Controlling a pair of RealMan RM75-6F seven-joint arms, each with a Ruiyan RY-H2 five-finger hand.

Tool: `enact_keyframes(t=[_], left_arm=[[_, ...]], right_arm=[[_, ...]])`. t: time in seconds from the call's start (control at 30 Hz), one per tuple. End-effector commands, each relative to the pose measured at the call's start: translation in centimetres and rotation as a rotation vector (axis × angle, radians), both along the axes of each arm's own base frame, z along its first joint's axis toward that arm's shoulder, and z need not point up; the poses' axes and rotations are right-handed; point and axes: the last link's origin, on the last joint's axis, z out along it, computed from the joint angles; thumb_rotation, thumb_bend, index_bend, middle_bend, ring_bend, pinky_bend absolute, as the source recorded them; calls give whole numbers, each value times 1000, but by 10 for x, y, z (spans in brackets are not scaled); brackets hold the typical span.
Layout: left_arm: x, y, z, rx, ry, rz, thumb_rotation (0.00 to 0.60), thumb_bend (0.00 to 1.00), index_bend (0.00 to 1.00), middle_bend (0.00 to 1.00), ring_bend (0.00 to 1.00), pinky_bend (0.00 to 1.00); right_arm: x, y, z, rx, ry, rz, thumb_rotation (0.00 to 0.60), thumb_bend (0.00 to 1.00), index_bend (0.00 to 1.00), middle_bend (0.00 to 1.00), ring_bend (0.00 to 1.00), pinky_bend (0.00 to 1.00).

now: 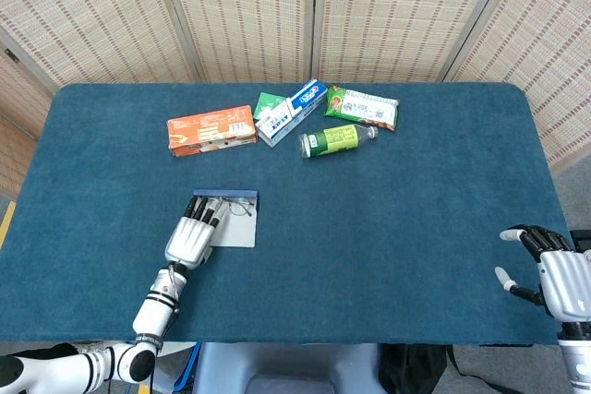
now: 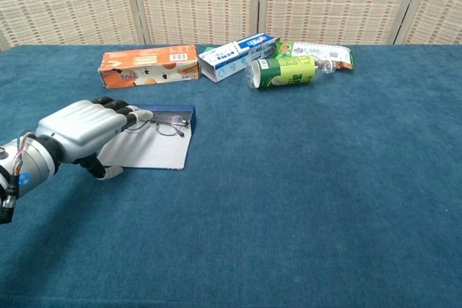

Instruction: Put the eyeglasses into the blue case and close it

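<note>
Beyond eyeglasses (image 2: 170, 128): boxes (image 2: 149, 65), bottle (image 2: 283, 71).

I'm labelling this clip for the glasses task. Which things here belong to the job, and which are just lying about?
Belonging to the job:
- eyeglasses, lying on the open case
- blue case, open flat
- left hand, over the case

Just lying about:
- orange box
- blue and white box
- green bottle, on its side
- green snack packet

Both views are bright and evenly lit, with only soft, faint shadows under things on the table (image 1: 388, 228). Focus is sharp throughout. No glare or blur shows.
</note>
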Motion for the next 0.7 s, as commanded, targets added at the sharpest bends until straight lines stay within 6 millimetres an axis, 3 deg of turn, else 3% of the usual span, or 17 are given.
enact_keyframes(t=[0.03, 0.7], left_arm=[[0, 1, 0, -5, 9, 5, 600, 299, 0, 0, 0, 0], [3, 10, -2, 4, -7, 26, 600, 299, 0, 0, 0, 0]], right_arm=[[0, 0, 0, 1, 0, -1, 600, 250, 326, 298, 230, 230], [-2, 1, -1, 1, -3, -7, 600, 251, 326, 298, 230, 231]])
